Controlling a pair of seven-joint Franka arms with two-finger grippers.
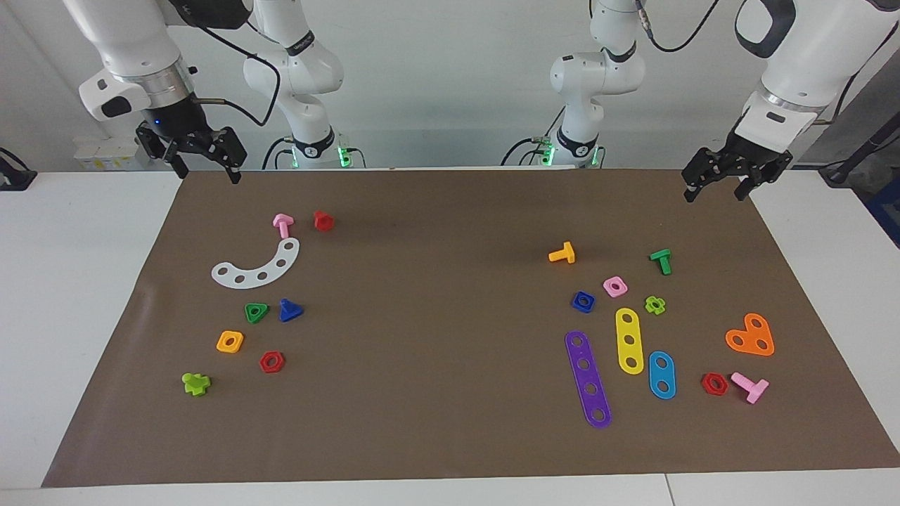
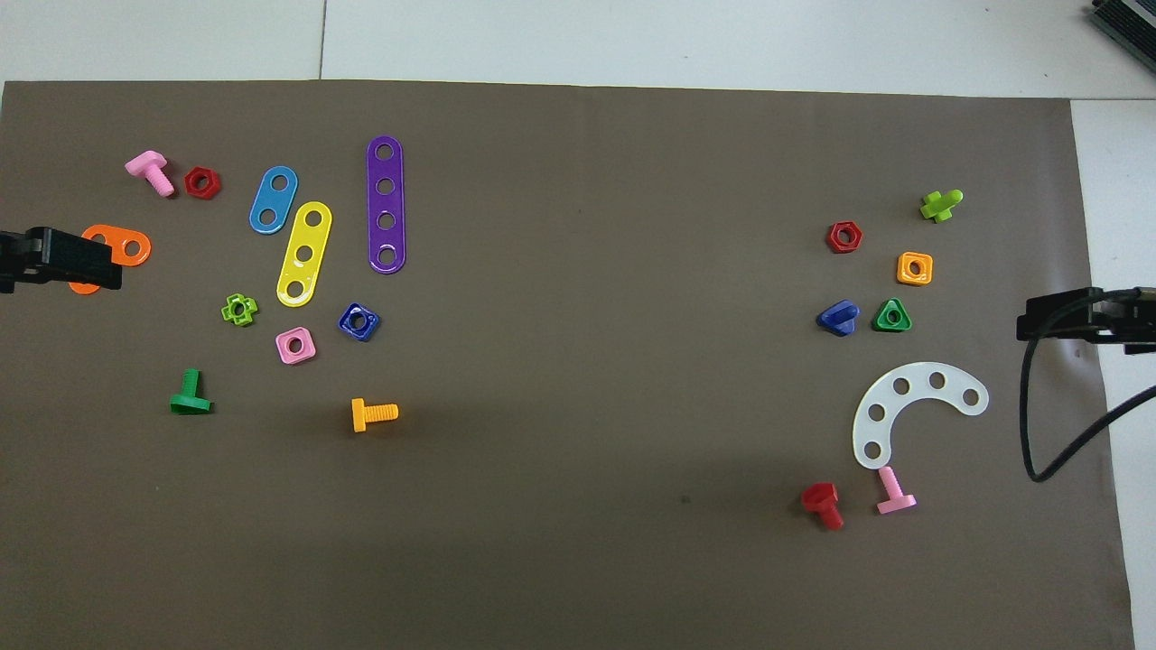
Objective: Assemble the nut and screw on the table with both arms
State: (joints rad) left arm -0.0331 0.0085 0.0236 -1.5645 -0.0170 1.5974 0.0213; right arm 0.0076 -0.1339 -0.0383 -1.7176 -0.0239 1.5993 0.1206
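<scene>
Nearest the facing camera we list a purple strip [image 1: 588,379], flat on the mat [image 1: 436,436] toward the surface's [image 1: 84,309] left-arm end, among other loose parts.

Nut [image 1: 582,301]: dark blue, square, flat, hole up, just beside a pink nut [image 1: 615,286]. We judge it laid out for the left arm.

Screw [image 1: 289,310]: dark blue, triangular head, beside a green nut [image 1: 256,312] toward the right-arm end, well apart from its mate; hence, we judge, one part per arm.

Left gripper [image 1: 717,184]: raised over the mat's left-arm end, jaws wide, empty.

Right gripper [image 1: 204,161]: raised over the mat's right-arm end, wide, empty.

Nothing is grasped yet; both arms wait.
</scene>
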